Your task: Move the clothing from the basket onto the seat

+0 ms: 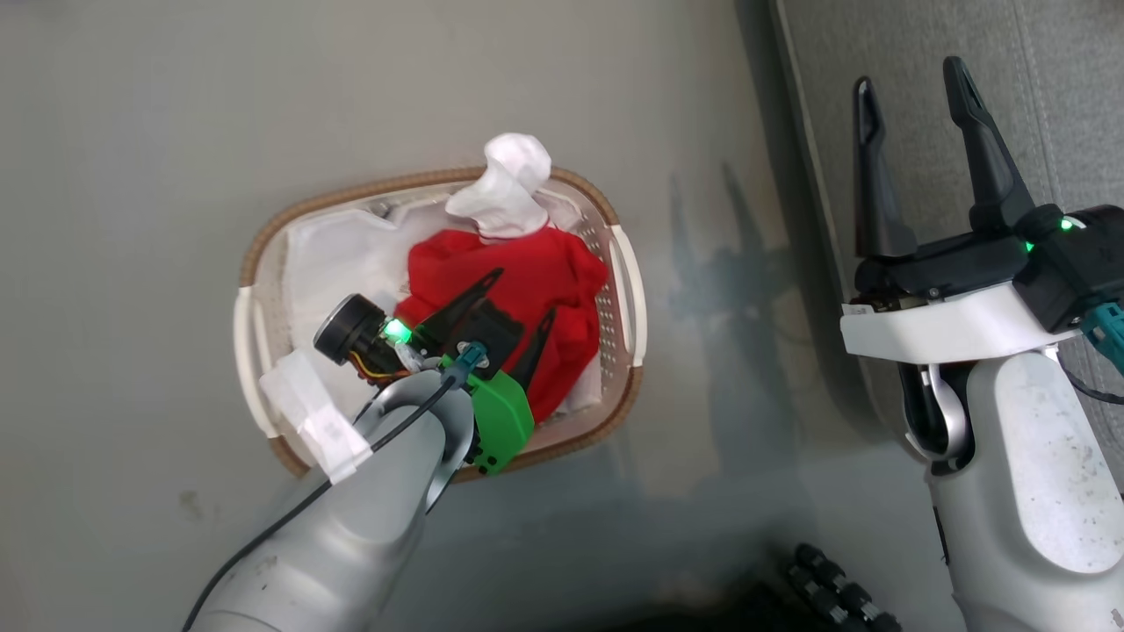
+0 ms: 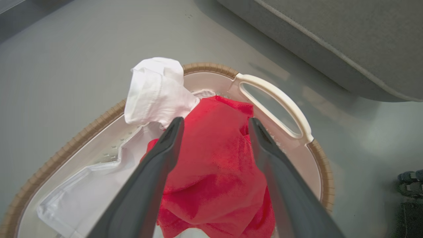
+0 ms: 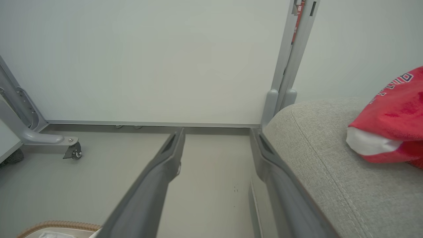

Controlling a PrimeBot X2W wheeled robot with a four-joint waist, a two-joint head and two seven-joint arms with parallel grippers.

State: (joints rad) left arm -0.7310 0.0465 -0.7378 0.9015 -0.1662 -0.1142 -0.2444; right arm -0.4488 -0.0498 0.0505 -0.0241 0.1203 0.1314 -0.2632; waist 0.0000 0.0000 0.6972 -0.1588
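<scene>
Your left gripper, fingers apart, hovers over one red garment in the single basket. A second red garment lies on the seat; your right gripper, apart and empty, is at its edge.

Soft red clothing partly fills the perforated plastic basket, woven-rimmed; the seat is coarse grey fabric.

Head looks straight down; left wrist sees basket closer.
</scene>
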